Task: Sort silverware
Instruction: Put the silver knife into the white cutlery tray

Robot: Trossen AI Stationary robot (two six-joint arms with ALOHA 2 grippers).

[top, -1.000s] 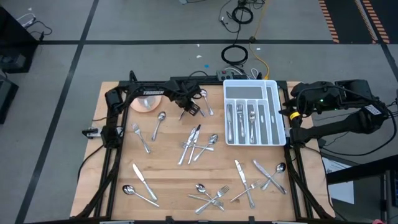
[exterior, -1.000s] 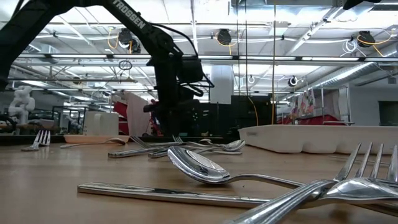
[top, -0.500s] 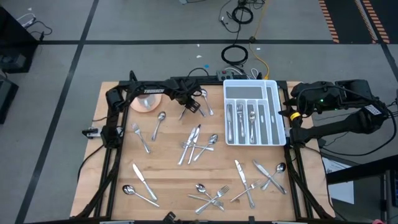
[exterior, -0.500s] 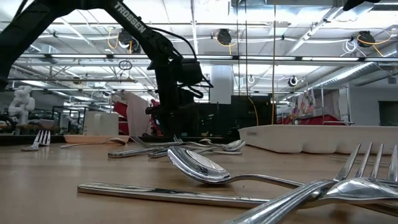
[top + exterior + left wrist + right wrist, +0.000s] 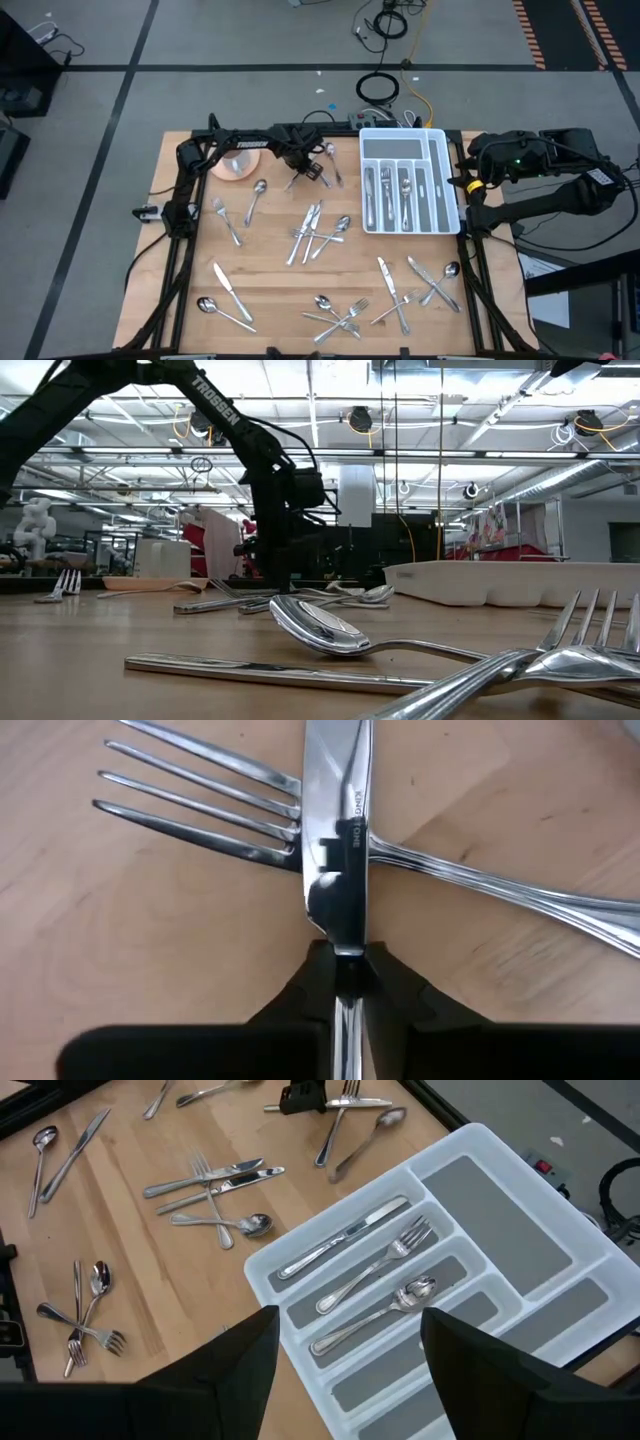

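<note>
Steel knife [image 5: 337, 830] in left claw [image 5: 340, 982] crosses a fork [image 5: 230, 805].

left arm [image 5: 215, 405]: black slim links, white TROSSEN lettering, looped black cables near wrist | left gripper [image 5: 340, 982]: two dark tapered fingers | right arm [image 5: 545, 190]: black, bulky housing, small green light

Shiny silver silverware [image 5: 318, 226], white tray [image 5: 449, 180] w/ grey slots, pink dish [image 5: 236, 166], light wood table [image 5: 270, 290].
</note>
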